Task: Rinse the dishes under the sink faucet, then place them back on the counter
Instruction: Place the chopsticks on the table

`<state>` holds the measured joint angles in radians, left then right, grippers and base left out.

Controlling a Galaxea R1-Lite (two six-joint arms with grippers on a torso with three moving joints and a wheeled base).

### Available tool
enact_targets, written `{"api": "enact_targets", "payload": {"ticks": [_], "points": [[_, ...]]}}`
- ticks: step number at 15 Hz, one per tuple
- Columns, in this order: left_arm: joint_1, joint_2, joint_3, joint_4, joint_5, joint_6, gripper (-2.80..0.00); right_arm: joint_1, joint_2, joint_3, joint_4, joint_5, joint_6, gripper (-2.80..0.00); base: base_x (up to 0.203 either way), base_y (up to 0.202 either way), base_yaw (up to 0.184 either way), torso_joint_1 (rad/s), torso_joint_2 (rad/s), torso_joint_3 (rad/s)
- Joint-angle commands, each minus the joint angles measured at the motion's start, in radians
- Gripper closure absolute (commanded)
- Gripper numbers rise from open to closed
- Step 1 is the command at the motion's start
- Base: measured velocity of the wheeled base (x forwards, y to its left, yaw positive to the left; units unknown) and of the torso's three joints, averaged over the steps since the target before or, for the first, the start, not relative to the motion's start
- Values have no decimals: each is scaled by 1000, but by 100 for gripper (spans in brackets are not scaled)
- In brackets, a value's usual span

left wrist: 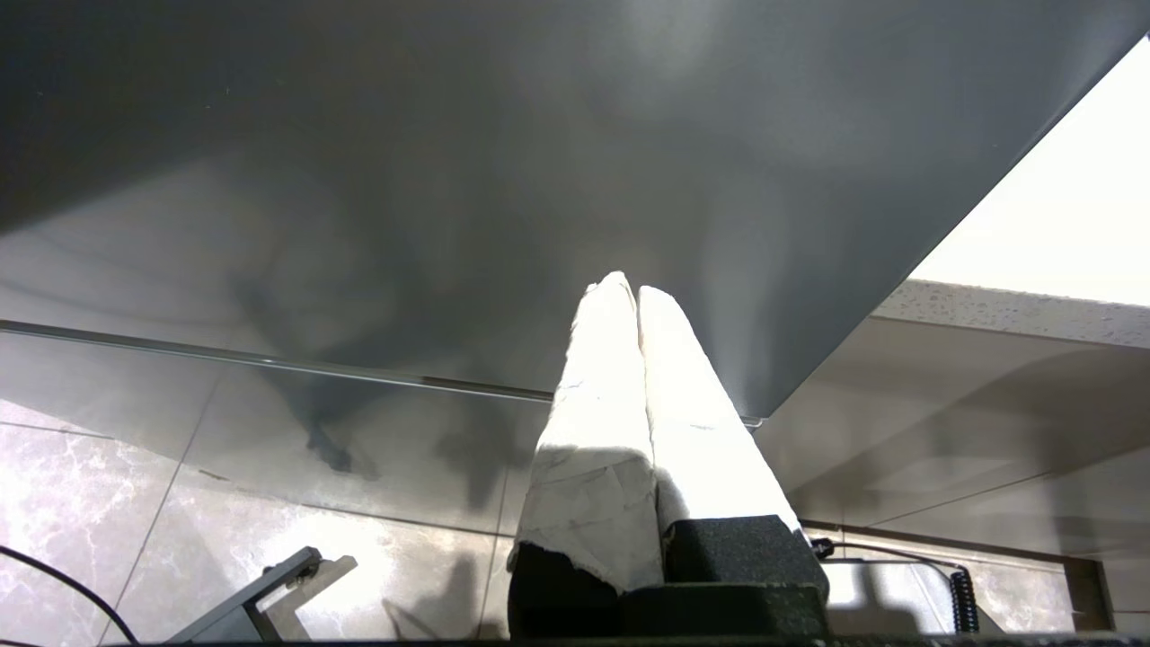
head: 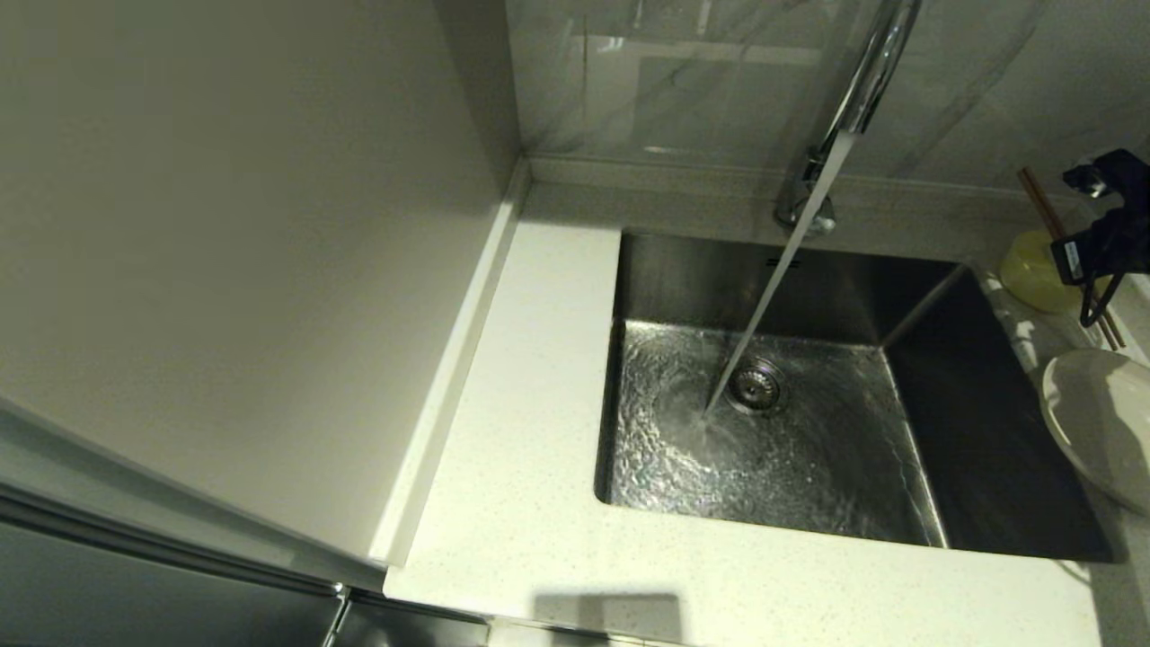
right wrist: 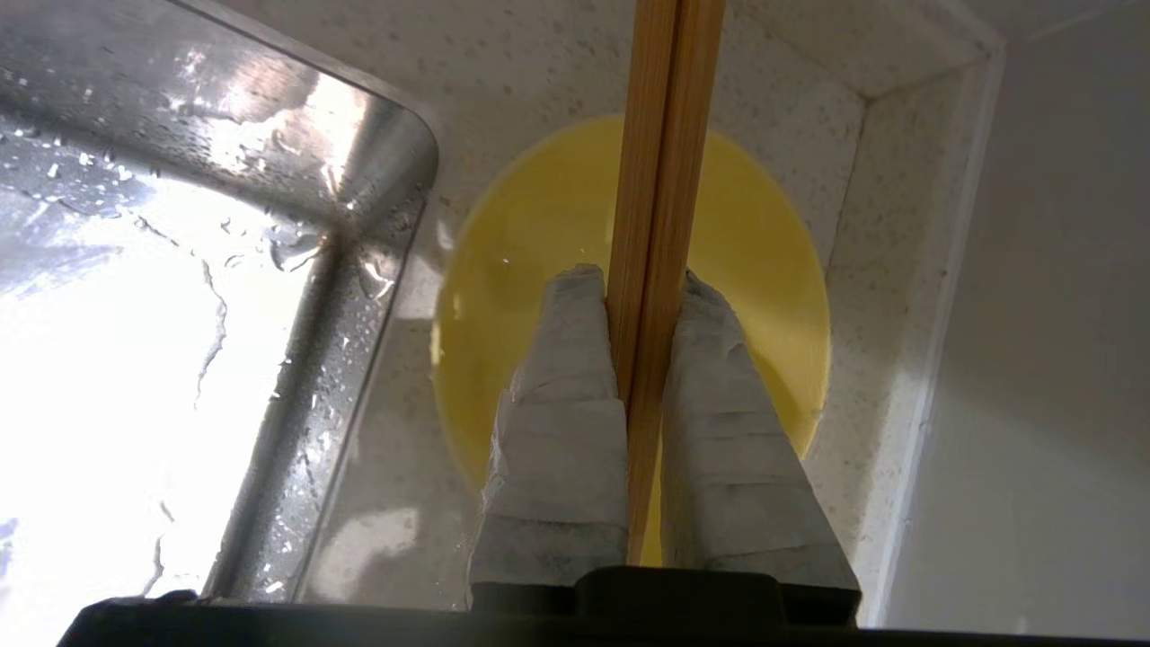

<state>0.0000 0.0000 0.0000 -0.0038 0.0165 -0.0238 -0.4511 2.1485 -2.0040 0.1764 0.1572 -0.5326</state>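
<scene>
— Where are the chopsticks?

— My right gripper (right wrist: 640, 301) is clamped on the chopsticks (right wrist: 663, 180), holding them above the yellow bowl (right wrist: 773, 261), which sits on the counter (head: 539, 503) at the sink's (head: 979, 404) back right corner.

— And the rest?

— The plate (head: 1101, 422) lies on the counter right of the sink. The faucet (head: 867, 81) runs, its stream landing beside the drain (head: 756, 385).

— Your other arm?

— My left gripper (left wrist: 636, 292) hangs low beside the cabinet, fingers (left wrist: 597, 377) pressed together on nothing.
</scene>
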Motion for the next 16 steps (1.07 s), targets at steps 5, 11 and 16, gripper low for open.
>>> {"api": "enact_targets", "payload": {"ticks": [5,11,16], "points": [[0,-2,0,-1,0,-1,0,0,4,-1,-51,1,3,-280,0,0,0,0,0,0],[0,-2,0,-1,0,-1,0,-1,-19,1,-57,1,29,-280,0,0,0,0,0,0],[0,-2,0,-1,0,-1,0,-17,-98,2,-56,11,91,-280,0,0,0,0,0,0]]}}
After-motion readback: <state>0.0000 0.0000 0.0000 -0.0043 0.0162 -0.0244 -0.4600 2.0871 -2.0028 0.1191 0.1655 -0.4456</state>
